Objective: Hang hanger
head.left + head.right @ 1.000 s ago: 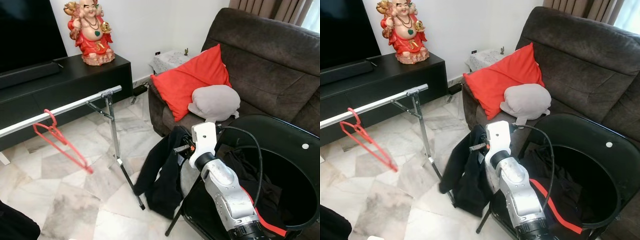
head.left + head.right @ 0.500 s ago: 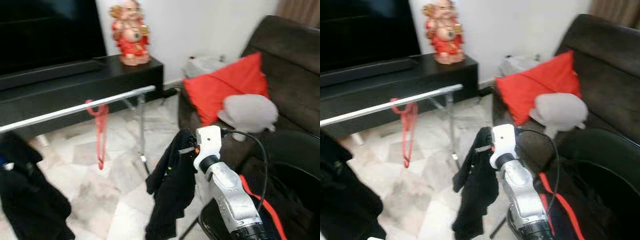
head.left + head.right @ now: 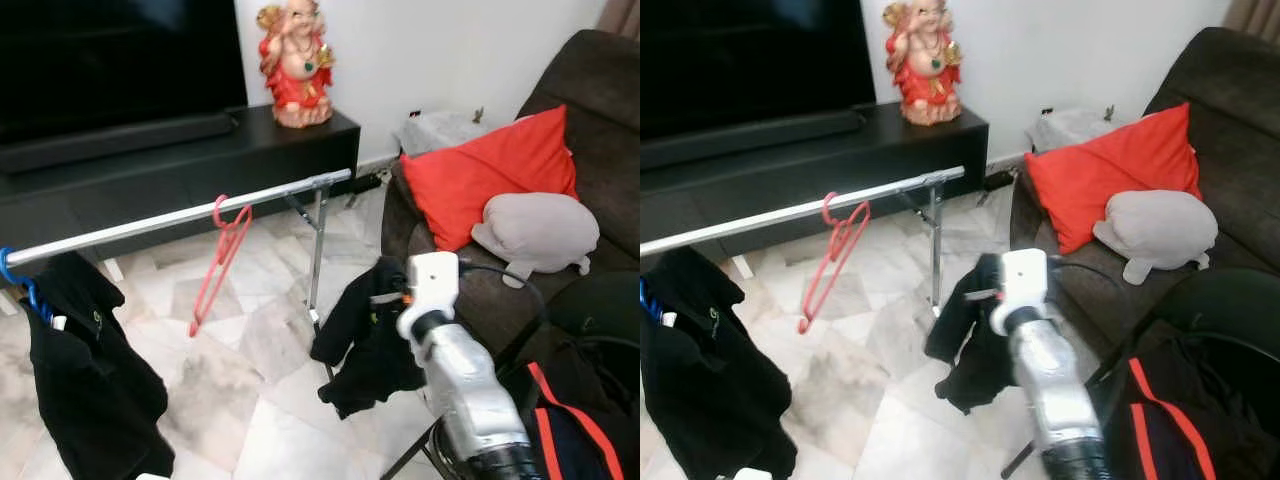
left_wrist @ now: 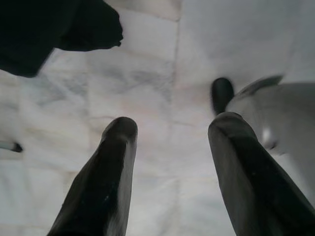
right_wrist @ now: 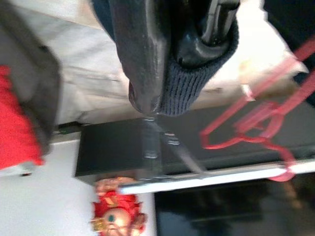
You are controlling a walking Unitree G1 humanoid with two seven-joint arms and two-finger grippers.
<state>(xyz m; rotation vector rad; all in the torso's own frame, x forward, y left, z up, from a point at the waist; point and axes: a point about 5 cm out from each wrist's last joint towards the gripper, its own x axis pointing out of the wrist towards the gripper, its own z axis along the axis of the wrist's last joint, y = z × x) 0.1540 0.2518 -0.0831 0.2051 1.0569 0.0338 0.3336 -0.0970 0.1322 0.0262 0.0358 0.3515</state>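
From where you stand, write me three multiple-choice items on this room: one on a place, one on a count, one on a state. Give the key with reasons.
1. Where does the red empty hanger hang?
A. on the silver rail
B. on the sofa arm
C. on the TV cabinet

2. How many hangers are on the rail?
A. one
B. two
C. four

3. What is the right tool doing?
A. hanging open over the floor
B. shut on a dark garment
C. resting on the red cushion

Key:
1 A, its hook sits over the rail near the middle.
2 B, the red one plus a blue hanger carrying a black shirt at the robot's left end.
3 B, the right wrist view shows its fingers pinching dark knitted fabric, and the head views show the garment dangling from it near the rail's stand.
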